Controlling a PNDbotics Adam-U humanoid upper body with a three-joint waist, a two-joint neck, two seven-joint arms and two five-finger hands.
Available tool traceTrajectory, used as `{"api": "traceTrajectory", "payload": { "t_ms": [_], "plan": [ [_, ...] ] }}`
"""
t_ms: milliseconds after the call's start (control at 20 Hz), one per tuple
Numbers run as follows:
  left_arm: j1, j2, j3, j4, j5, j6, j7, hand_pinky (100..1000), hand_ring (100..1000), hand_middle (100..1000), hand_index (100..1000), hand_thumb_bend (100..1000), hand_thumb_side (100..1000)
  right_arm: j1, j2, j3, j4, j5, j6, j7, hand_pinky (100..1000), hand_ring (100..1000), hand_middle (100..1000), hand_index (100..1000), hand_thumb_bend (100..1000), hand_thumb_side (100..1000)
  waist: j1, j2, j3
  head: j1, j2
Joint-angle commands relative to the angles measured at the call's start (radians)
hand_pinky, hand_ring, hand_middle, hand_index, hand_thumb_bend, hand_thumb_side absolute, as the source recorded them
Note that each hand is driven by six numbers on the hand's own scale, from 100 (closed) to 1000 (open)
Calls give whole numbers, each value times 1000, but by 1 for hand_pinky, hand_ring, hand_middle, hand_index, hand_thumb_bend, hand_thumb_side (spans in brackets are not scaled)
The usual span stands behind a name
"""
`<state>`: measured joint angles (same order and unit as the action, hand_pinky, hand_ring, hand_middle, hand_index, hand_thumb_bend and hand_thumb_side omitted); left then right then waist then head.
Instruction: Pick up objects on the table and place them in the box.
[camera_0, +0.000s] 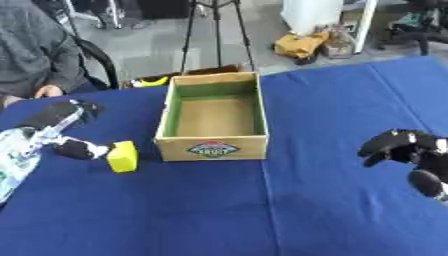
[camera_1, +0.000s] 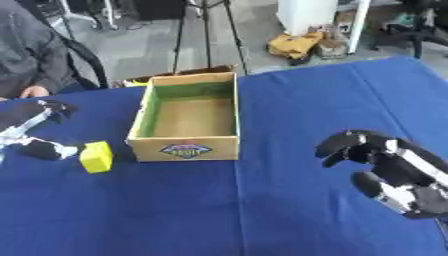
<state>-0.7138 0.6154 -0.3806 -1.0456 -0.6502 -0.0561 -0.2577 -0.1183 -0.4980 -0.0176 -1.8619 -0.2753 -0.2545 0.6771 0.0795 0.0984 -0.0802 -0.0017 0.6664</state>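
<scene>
An open cardboard box (camera_0: 213, 148) with green inner walls and a logo on its front stands in the middle of the blue table; nothing shows inside it. A yellow block (camera_0: 122, 156) lies just left of the box's front corner. My left hand (camera_0: 54, 116) comes in from the left edge and is open. Its fingers spread toward the far side, and its thumb (camera_0: 80, 149) has its tip at the block's left face. My right hand (camera_1: 378, 159) hovers over the cloth at the right, well away from the box, fingers loosely bent and holding nothing.
A person in a grey top sits at the table's far left corner, one hand (camera_0: 48, 91) at the edge. Beyond the table stand a tripod (camera_0: 216, 30) and a chair (camera_0: 98, 57). A fold in the blue cloth (camera_0: 271, 200) runs forward from the box.
</scene>
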Motion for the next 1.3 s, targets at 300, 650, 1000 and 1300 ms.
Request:
{"api": "traceTrajectory", "payload": {
  "t_ms": [300, 650, 1000, 1300],
  "plan": [
    [-83, -51, 96, 198, -103, -114, -128, 758, 689, 697, 883, 499, 360, -10, -24, -5, -15, -2, 0, 3, 712, 789, 748, 796, 289, 576, 1, -13, -6, 2, -3],
    [-107, -72, 155, 238, -133, -173, -254, 757, 686, 691, 879, 494, 363, -9, -23, -6, -14, -1, 2, 4, 712, 789, 748, 796, 288, 577, 4, -13, -7, -2, -2],
    [-116, -81, 178, 173, -94, -129, -387, 752, 670, 674, 866, 467, 367, -11, -23, -6, -14, 2, 3, 5, 712, 789, 748, 796, 287, 579, 8, -7, -13, 0, -6],
    [-118, -84, 189, 124, -78, -89, -502, 751, 663, 663, 857, 460, 362, -12, -22, -7, -14, 5, 3, 7, 712, 789, 748, 796, 287, 580, 10, -5, -18, -1, -7]
  ]
}}
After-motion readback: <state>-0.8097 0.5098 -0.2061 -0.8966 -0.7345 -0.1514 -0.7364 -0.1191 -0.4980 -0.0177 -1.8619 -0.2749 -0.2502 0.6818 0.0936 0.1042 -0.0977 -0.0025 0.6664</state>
